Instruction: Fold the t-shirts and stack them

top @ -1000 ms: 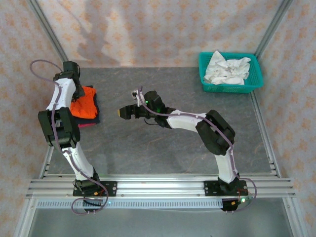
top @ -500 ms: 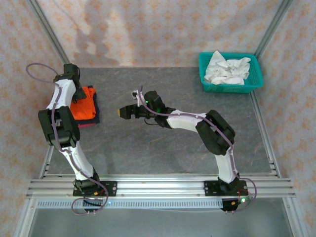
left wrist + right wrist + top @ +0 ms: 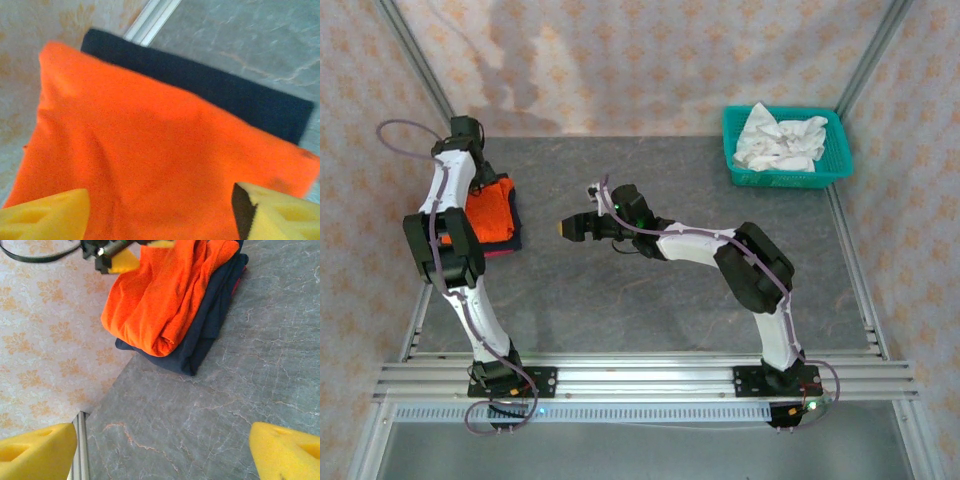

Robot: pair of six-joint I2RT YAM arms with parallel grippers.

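A folded bright orange-red t-shirt [image 3: 491, 208] lies on top of a folded dark navy t-shirt [image 3: 516, 232] at the table's far left edge. In the left wrist view the orange shirt [image 3: 150, 150] spreads flat, with the navy one [image 3: 225, 95] showing behind it. My left gripper [image 3: 160, 215] hovers just over the orange shirt, open, its yellow fingers wide apart and nothing between them. My right gripper [image 3: 570, 228] hangs open mid-table, pointing at the stack. From there I see the orange shirt [image 3: 160, 295], the navy shirt [image 3: 210, 325] and bare table between the fingers [image 3: 35, 450].
A teal lattice basket [image 3: 785, 180] with crumpled white cloth [image 3: 780, 140] stands at the back right. A thin pink-red edge [image 3: 495, 254] shows under the stack. The aluminium frame rail [image 3: 420, 315] runs close along the stack's left side.
My left gripper has opened and let go of the orange shirt, which now lies flatter on the navy one. The right arm has not moved.
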